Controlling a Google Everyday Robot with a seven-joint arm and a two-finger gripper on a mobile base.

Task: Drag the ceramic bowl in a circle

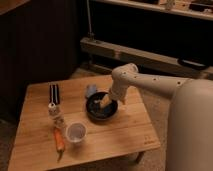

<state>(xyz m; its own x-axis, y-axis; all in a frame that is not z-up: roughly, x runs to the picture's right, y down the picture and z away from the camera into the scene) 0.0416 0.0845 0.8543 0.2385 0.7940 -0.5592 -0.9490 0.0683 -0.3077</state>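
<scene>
Bowl, identity: wide, shallow, round, glossy black ceramic bowl [94, 114]; the largest dish in view.
Bowl, location: upright near the middle of the low rectangular light wooden table [125, 131], well apart from every table edge.
Bowl, handling (judged): rigid and fairly heavy for its size. The glaze is likely slippery under contact. Ceramic is brittle, so it could chip if knocked against a neighbour or pushed off the table.
Bowl, hold point (judged): the rim or the inner wall. Pressing sideways against the inner wall should let the bowl slide on the wood without being lifted.
Gripper, location: the pale two-finger gripper [106, 102] is over the bowl's far right part.
Gripper, state: cannot tell how far open it is, nor whether it has hold of the rim.
Arm: white jointed robot arm [150, 83] entering from the right.
Nearest neighbours: small blue-grey object [91, 90] just behind the bowl; small white round cup [76, 132] near its front left.
Farther neighbours: small pale bottle-like item [54, 114], black-and-white striped flat object [54, 93] and orange carrot-shaped item [59, 140], all along the left side.
Count: one bowl, one cup, one of each other item, one table, one gripper.
</scene>
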